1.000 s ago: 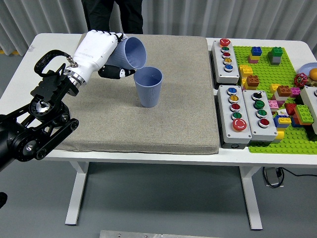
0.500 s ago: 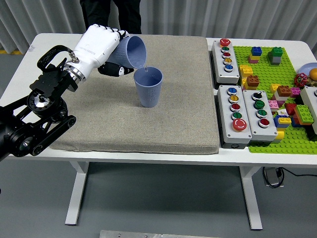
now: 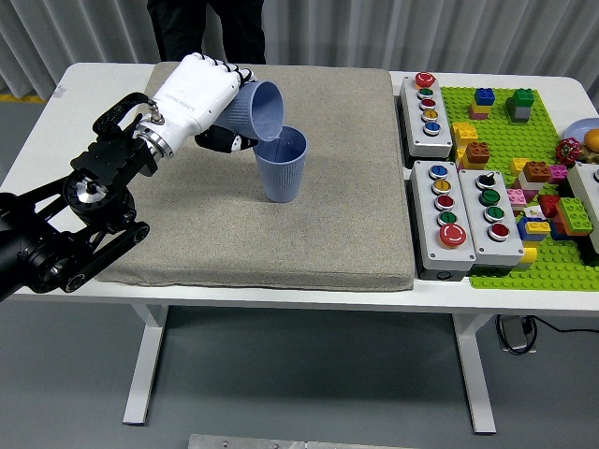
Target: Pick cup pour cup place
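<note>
We find the left hand (image 3: 198, 92) clamped around a blue cup (image 3: 255, 108), held tipped on its side above the grey mat (image 3: 281, 234). Its mouth points down toward a second blue cup (image 3: 281, 164), which stands upright on the mat just below and right of it (the two rims look close to touching). A person (image 3: 208, 28) stands at the far edge of the white table (image 3: 42, 131).

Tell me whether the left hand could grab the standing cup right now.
Probably not: the left hand is already closed on the tilted cup, poured over the standing cup. It must set that down first.
</note>
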### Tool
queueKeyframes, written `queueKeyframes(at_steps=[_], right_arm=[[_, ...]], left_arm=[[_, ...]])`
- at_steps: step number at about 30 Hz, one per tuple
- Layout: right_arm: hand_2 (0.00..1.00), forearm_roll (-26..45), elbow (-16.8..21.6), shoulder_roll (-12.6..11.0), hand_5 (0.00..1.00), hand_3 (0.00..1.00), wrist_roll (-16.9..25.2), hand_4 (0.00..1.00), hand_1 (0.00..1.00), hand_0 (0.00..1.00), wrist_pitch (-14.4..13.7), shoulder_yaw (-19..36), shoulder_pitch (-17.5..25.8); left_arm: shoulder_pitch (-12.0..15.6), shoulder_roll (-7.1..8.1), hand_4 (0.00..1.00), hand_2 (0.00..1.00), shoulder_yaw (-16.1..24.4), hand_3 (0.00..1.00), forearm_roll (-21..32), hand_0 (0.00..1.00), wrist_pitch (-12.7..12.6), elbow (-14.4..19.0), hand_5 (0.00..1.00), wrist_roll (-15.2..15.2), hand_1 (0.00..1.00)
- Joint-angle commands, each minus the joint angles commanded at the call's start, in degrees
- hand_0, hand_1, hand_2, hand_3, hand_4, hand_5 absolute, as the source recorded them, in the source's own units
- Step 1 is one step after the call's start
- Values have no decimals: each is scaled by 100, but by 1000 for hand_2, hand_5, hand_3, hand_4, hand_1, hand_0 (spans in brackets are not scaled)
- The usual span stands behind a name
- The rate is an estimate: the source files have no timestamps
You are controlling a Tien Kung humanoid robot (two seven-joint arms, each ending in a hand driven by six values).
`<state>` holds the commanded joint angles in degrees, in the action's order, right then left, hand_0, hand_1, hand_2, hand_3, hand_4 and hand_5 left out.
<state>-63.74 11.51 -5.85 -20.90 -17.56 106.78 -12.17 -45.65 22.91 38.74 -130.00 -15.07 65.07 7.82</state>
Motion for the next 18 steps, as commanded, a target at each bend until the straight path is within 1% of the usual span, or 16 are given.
queueKeyframes(at_steps=[3,8,12,18], right_arm=[[561,7,0,-2,219,556,-1,2,614,674,-2,-6,2],[561,2,1,-6,219,556,-6,2,614,674,-2,-7,-13],[561,13,1,-6,220,556,-5,2,614,674,-8,-16,-13],[560,11,1,-8,220,556,-10,2,613,673,-11,-28,3]], left_arm=[[-37,13,813,502,-62,525,0,439,12,13,278,29,433],[-119,48,813,502,-103,525,0,439,80,139,278,118,433],[-193,78,812,503,-185,521,0,439,98,141,278,141,432],[-330,164,809,502,-412,521,0,437,109,116,279,208,432]])
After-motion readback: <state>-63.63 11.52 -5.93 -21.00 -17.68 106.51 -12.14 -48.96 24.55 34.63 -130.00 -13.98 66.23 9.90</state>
